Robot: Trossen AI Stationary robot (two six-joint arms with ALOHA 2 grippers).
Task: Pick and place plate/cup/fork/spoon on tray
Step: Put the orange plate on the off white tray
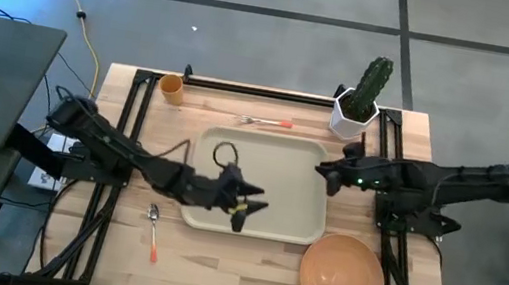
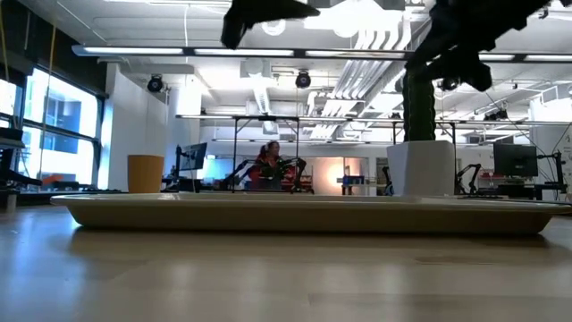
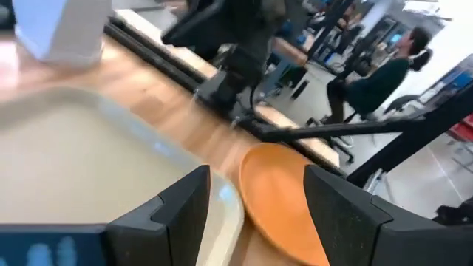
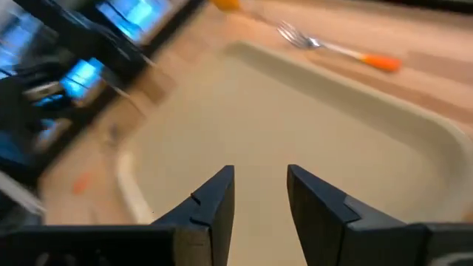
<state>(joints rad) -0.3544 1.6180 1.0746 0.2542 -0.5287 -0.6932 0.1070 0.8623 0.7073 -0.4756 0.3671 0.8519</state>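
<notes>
The beige tray lies at the table's middle with nothing on it. The orange plate rests flat at the near right, its rim close by the tray's corner; it also shows in the left wrist view. The cup stands at the far left. The fork lies beyond the tray, also in the right wrist view. The spoon lies near left of the tray. My left gripper hangs open over the tray's near edge. My right gripper hangs open over the tray's right edge.
A white pot with a green cactus stands at the far right, close beyond my right arm. Black frame rails run along the table's left and right edges. A person sits in the room beyond the table.
</notes>
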